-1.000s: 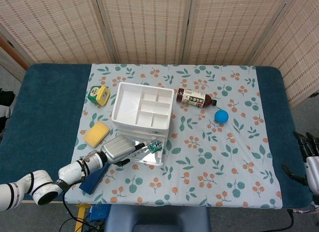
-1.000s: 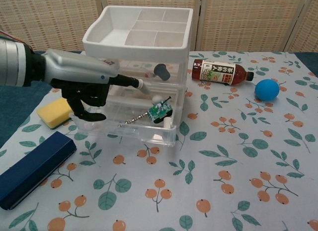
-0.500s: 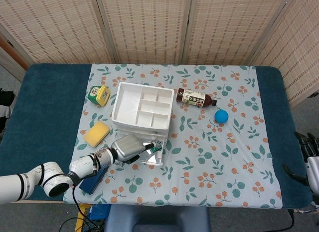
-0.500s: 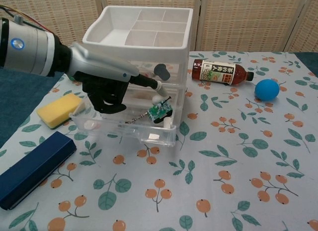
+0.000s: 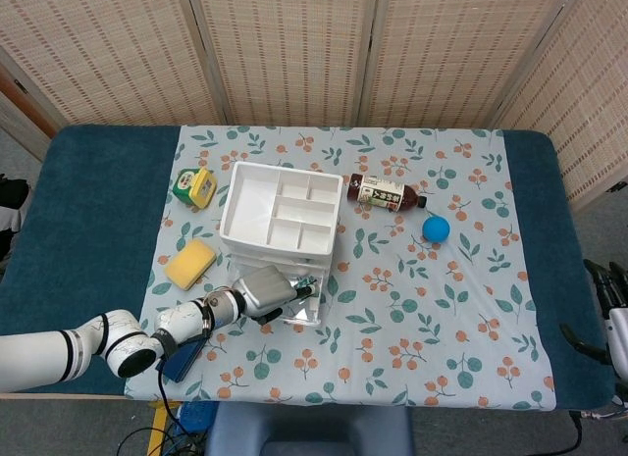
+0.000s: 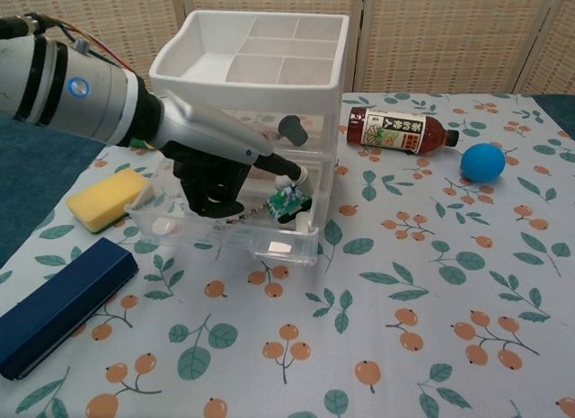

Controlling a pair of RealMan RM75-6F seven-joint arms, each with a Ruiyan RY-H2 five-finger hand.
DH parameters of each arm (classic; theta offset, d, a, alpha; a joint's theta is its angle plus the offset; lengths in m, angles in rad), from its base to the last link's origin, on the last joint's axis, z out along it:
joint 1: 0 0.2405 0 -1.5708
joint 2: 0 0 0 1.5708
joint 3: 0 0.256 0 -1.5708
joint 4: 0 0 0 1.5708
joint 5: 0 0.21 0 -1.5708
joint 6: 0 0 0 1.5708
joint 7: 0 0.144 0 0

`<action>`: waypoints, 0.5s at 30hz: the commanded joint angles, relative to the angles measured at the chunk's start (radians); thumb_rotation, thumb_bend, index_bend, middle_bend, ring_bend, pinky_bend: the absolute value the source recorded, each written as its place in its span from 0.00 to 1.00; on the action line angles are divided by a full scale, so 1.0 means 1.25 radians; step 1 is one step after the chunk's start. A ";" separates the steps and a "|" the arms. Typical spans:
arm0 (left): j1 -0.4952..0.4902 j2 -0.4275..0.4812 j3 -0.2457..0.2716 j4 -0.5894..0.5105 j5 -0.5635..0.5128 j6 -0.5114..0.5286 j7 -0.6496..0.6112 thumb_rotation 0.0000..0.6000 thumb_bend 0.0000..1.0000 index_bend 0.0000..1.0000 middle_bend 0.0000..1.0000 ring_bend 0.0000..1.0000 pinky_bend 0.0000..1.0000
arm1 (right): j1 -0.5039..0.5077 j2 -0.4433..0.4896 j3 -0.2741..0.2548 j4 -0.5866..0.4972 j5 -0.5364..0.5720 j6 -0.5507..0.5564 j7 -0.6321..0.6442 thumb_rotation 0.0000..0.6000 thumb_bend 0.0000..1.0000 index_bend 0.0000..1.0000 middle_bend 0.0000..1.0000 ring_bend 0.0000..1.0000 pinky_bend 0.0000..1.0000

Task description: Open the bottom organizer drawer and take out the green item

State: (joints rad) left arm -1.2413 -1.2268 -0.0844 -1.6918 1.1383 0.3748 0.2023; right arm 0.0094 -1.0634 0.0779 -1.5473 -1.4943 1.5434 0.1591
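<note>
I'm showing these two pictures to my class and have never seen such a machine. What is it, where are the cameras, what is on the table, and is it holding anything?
It is a robot with two arms, each ending in a hand with fingers. One picture looks down from its head, the other looks forward from its chest.

On a table with a leaf-patterned cloth stands a white organizer with clear drawers. Its bottom drawer is pulled open, and a small green item lies inside. The left hand reaches into that drawer, a fingertip close above the item; it does not grip it yet, as far as I can tell.

Around it lie a yellow sponge, a dark blue case, a bottle on its side, a blue ball and a green-and-yellow tape measure. The right hand shows only at the table's edge, too cut off to judge.
</note>
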 commanded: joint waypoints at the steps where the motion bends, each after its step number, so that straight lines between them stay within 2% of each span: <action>1: -0.010 -0.006 0.008 0.007 -0.011 0.001 0.004 1.00 0.59 0.06 0.97 1.00 1.00 | 0.001 -0.001 0.000 0.002 0.002 -0.002 0.001 1.00 0.23 0.02 0.11 0.07 0.15; 15: -0.053 -0.004 0.063 0.020 -0.080 0.019 0.044 1.00 0.59 0.07 0.97 1.00 1.00 | 0.000 -0.003 0.001 0.005 0.004 -0.003 0.004 1.00 0.23 0.02 0.11 0.07 0.15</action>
State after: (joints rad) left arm -1.3009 -1.2368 -0.0139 -1.6638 1.0477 0.3957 0.2498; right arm 0.0091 -1.0673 0.0789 -1.5409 -1.4893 1.5394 0.1635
